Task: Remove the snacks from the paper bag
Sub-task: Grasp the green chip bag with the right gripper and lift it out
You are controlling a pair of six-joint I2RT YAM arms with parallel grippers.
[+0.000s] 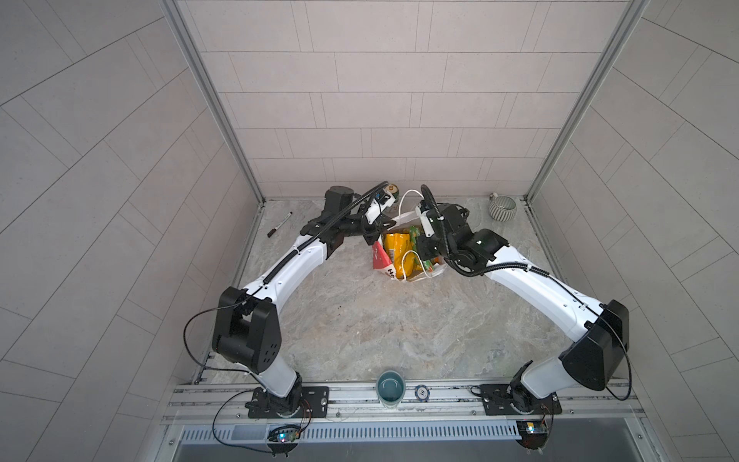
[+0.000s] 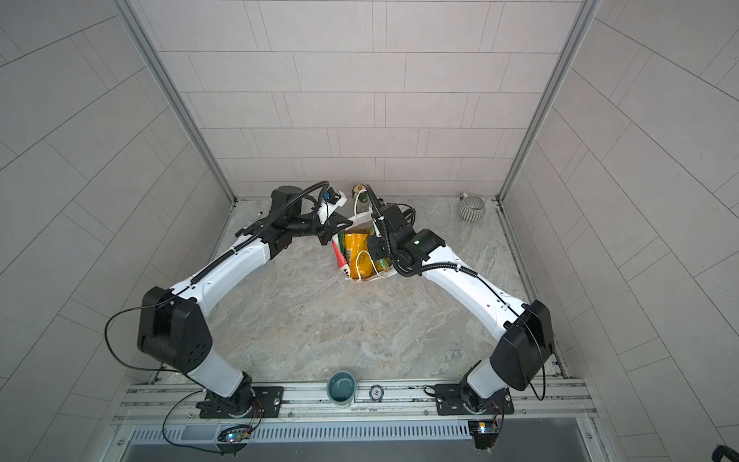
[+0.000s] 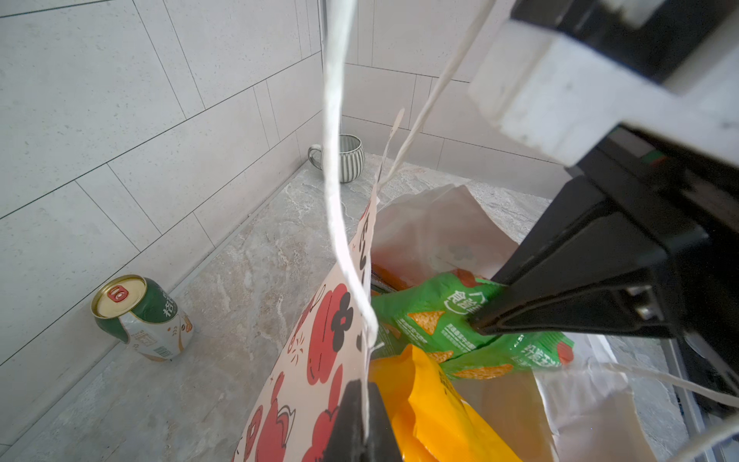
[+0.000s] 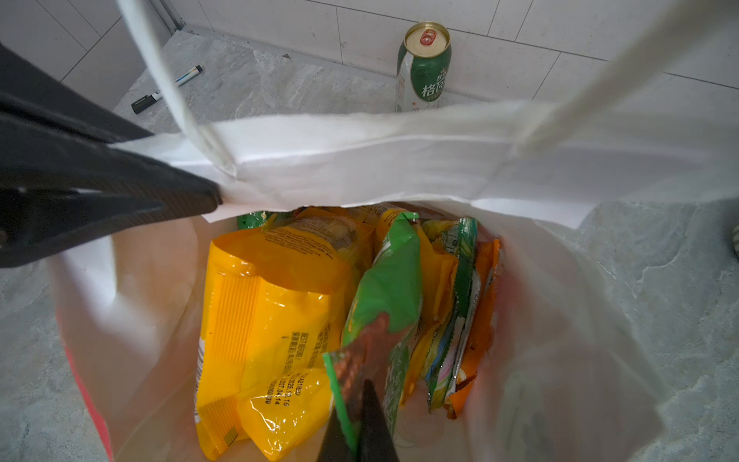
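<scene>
Hidden: from above, my right arm point(image 1: 480, 244) covers the right pincer point(image 4: 356, 418) and the right part of the paper bag point(image 1: 380, 260). I can't see the bag's bottom or the lower ends of the packets in any view.
Hard to make out: how many packets there are. I pick out a yellow packet point(image 4: 272, 312), a green packet point(image 4: 394, 280), a striped packet point(image 4: 460, 280) and an orange packet point(image 4: 486, 320) pressed side by side, with bits of yellow and green behind them. The bag's black lettering is cut off to a couple of letters.
Bag: it stands on the desk point(image 1: 360, 340) near the middle of the far edge, with its mouth up and gaping and its walls crumpled. A can point(image 4: 424, 68) stands upright just behind it, against the far wall.
Packets: all are inside the bag, standing on end, long axes running down into it and top seams toward the mouth.
Left pincer point(image 3: 362, 400): clamped on the bag's rim at the side with the red prints.
Right pincer: down inside the mouth, with its fingers together on the top edge of the green packet. The frame cuts off the roots of the fingers.
</scene>
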